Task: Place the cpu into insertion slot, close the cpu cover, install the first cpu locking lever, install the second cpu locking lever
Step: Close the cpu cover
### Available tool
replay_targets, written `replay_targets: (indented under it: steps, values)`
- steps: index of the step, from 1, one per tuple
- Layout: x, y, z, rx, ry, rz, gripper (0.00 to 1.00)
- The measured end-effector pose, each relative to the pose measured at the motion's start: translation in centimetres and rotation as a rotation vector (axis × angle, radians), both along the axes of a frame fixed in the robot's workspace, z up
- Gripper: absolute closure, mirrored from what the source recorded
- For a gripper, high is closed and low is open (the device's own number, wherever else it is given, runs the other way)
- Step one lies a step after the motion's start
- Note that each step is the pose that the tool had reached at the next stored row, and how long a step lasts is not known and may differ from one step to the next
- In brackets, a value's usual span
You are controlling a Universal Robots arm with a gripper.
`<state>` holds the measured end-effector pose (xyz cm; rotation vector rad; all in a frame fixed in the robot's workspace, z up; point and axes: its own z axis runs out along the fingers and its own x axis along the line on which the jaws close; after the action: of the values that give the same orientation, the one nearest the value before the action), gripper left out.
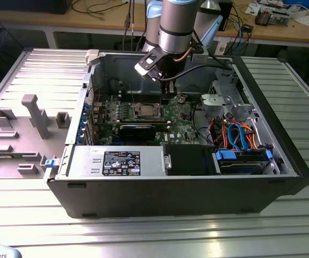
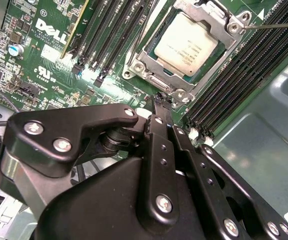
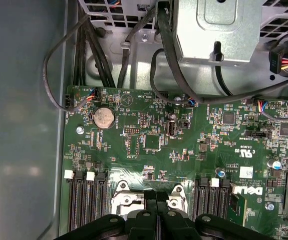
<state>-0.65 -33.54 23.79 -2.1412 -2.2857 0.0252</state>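
The cpu (image 2: 185, 44), a silver-grey square chip, lies in the insertion slot (image 2: 156, 82) on the green motherboard (image 2: 43, 50). The silvery cpu cover (image 2: 142, 54) lies flat around the chip. A thin metal lever (image 2: 279, 24) runs off from the socket's corner. My gripper (image 2: 162, 100) is shut with nothing in it, and its tips hover just beside the socket's edge. In the exterior view the gripper (image 1: 165, 95) hangs inside the open case, to the right of the cpu (image 1: 145, 111). In the first wrist view the gripper (image 3: 156, 202) is shut between two silvery socket brackets (image 3: 125, 200).
Black memory slots (image 2: 234, 75) flank the socket on both sides. The case wall (image 1: 175, 188), the power supply (image 1: 116, 161) and a drive bay with blue and orange cables (image 1: 240, 134) surround the board. Black cables (image 3: 98, 55) run near a metal bracket (image 3: 219, 30). A grey fixture (image 1: 30, 115) lies outside the case.
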Motion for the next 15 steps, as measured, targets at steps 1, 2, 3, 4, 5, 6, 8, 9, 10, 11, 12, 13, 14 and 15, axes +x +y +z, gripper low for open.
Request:
replay_targets:
  steps: [1,2,3,4,5,6,8,9,10,11,12,13,14,15]
  values:
    - [-0.04,0.00,0.00,-0.0001,0.0000,0.000,0.89]
    - [-0.12,0.00,-0.01,0.0000,0.0000,0.000,0.89]
    - [-0.23,0.00,-0.02,-0.0001,0.0000,0.000,0.89]
    - [-0.29,0.00,-0.03,-0.0001,0.0001,0.000,0.89]
    - [-0.30,0.00,-0.04,-0.0001,0.0001,0.000,0.89]
    - [-0.30,0.00,-0.04,-0.0001,0.0000,0.000,0.89]
    - [-0.30,0.00,-0.05,-0.0001,0.0000,0.000,0.89]
    - [-0.30,0.00,-0.05,-0.0001,0.0000,0.000,0.89]
    - [-0.30,0.00,-0.05,-0.0001,0.0000,0.000,0.89]
    - [-0.30,0.00,-0.06,-0.0001,0.0000,0.000,0.89]
    - [-0.31,0.00,-0.06,0.0000,0.0000,0.000,0.89]
    - [-0.34,0.00,-0.06,0.0000,0.0000,0.000,0.89]
    - [-0.39,0.00,-0.06,-0.0001,0.0000,0.000,0.89]
    - [-0.43,0.00,-0.06,-0.0001,0.0000,0.000,0.89]
